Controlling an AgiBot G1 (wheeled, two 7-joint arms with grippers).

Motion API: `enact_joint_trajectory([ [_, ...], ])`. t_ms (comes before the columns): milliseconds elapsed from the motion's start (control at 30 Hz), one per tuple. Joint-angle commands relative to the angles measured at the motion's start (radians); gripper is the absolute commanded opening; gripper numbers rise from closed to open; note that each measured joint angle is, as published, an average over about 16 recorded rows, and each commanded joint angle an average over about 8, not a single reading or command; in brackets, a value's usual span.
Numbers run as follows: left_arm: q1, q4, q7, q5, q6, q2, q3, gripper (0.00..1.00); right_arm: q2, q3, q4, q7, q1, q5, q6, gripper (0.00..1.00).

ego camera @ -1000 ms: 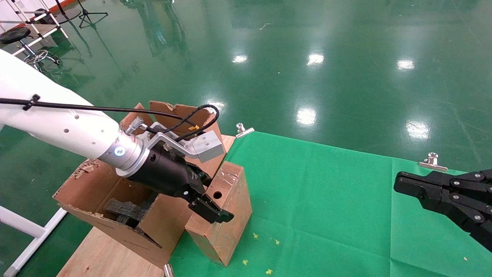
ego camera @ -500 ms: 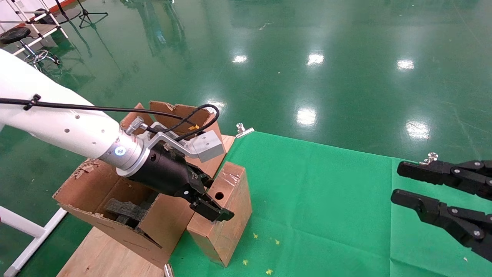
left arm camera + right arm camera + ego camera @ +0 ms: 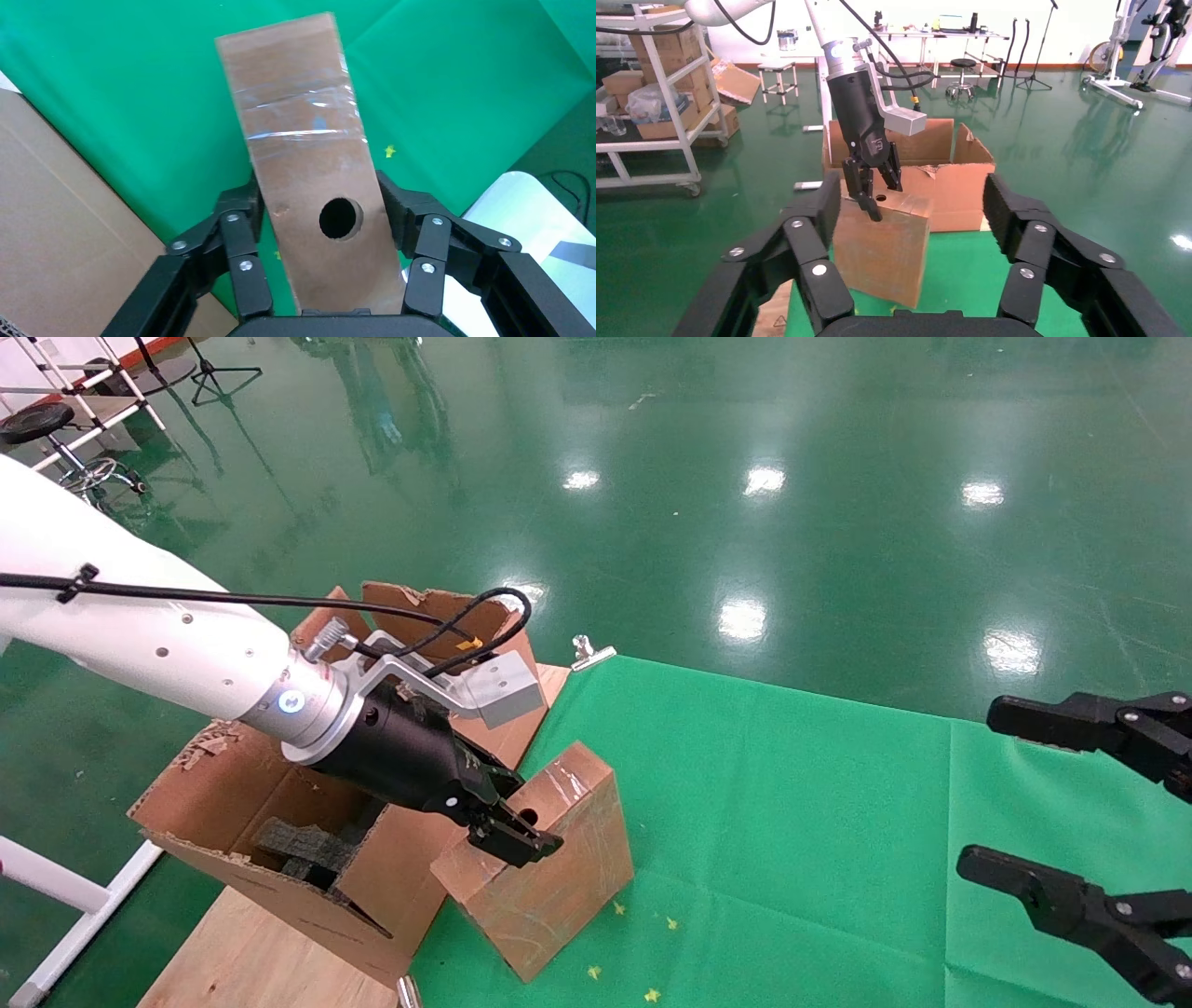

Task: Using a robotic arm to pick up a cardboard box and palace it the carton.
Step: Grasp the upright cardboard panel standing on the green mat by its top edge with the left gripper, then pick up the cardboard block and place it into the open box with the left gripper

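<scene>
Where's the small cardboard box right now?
In the head view the cardboard box sits low and left on the green cloth, tilted beside the carton, gripped by the left claw.

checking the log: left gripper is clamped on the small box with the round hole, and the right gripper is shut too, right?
Not quite. The left gripper is clamped on the small box, but the right gripper is open, not shut: the head view shows its fingers spread wide apart over the green cloth, holding nothing.
</scene>
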Motion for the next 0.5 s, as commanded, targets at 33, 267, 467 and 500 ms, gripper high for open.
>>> enact_joint_trajectory([
  [33, 0.002, 0.000, -0.002, 0.002, -0.001, 0.001, 0.001, 0.00, 0.000, 0.000, 0.000, 0.000, 0.000, 0.000, 0.000, 1.00],
  [267, -0.046, 0.026, 0.068, -0.046, 0.022, -0.021, -0.028, 0.00, 0.000, 0.000, 0.000, 0.000, 0.000, 0.000, 0.000, 1.00],
  [467, -0.151, 0.122, 0.192, -0.122, 0.060, -0.069, -0.077, 0.00, 0.000, 0.000, 0.000, 0.000, 0.000, 0.000, 0.000, 1.00],
  [500, -0.175, 0.146, 0.216, -0.130, 0.064, -0.079, -0.082, 0.00, 0.000, 0.000, 0.000, 0.000, 0.000, 0.000, 0.000, 1.00],
])
